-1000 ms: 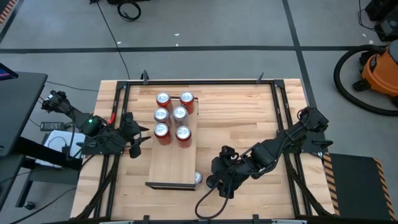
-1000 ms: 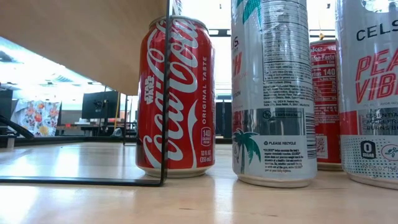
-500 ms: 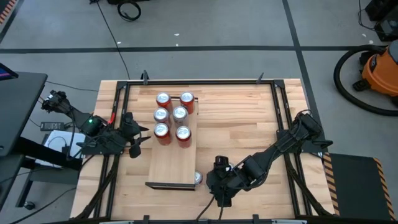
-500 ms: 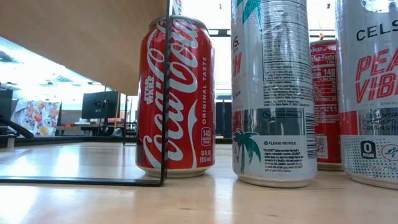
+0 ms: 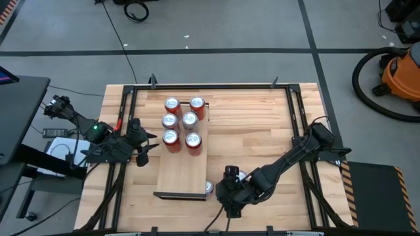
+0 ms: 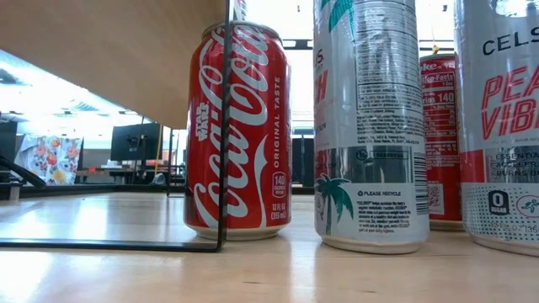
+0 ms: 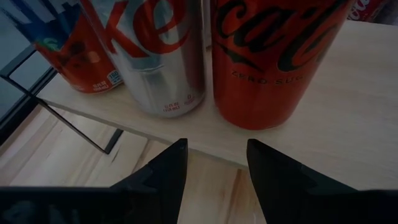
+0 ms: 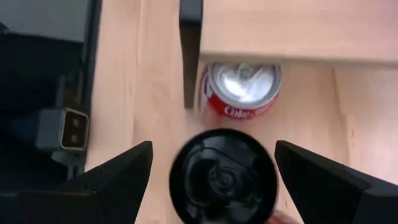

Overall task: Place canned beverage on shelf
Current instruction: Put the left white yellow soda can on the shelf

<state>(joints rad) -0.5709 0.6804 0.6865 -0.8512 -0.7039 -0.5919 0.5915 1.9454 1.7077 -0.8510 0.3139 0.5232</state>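
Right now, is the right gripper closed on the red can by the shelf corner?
No: the right gripper stands open above the table, and the red can sits apart, tucked under the shelf edge.

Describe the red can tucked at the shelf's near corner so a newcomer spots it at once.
On the table, find the shelf, a pale board with six cans clustered at its far end. At its near right corner, one red can stands on the table. Unlike the six on top, it sits half under the board, its silver lid only partly showing.
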